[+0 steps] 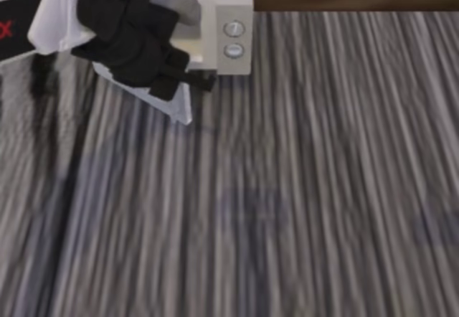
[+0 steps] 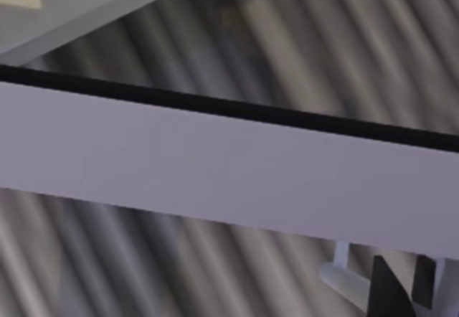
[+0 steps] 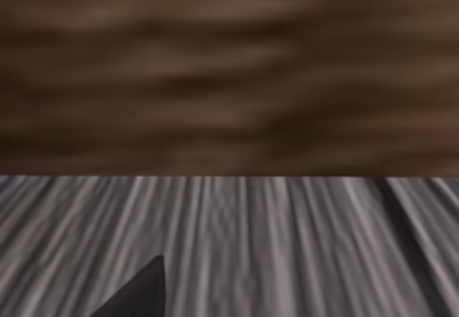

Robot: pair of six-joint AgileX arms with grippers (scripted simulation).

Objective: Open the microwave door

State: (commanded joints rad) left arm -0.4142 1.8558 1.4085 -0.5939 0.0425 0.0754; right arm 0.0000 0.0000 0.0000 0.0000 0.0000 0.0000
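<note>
Light-grey and boxy, the microwave (image 1: 215, 1) is sitting at the far edge of the striped grey surface (image 1: 301, 188), left of centre in the top view, with its control panel (image 1: 234, 39) and two round knobs facing the near side. The microwave door (image 1: 176, 105) is standing swung outward from the cabinet at an angle, its free edge pointing toward the near side of the surface and its other end hidden beneath the arm. The left arm is reaching over the front of the microwave, and the left pincer (image 1: 204, 79) is lying just beside the door, close below the control panel. In the left wrist view the door (image 2: 229, 166) is crossing the picture as a broad pale band with a dark upper edge, and a thin pale handle (image 2: 344, 277) is showing next to one dark finger (image 2: 391, 288). Whether the left pincer is gripping the handle cannot be told. The right pincer (image 3: 136, 295) is showing only a dark finger tip above the surface (image 3: 287, 245), facing a brown wooden wall (image 3: 229, 66); its opening cannot be told.
</note>
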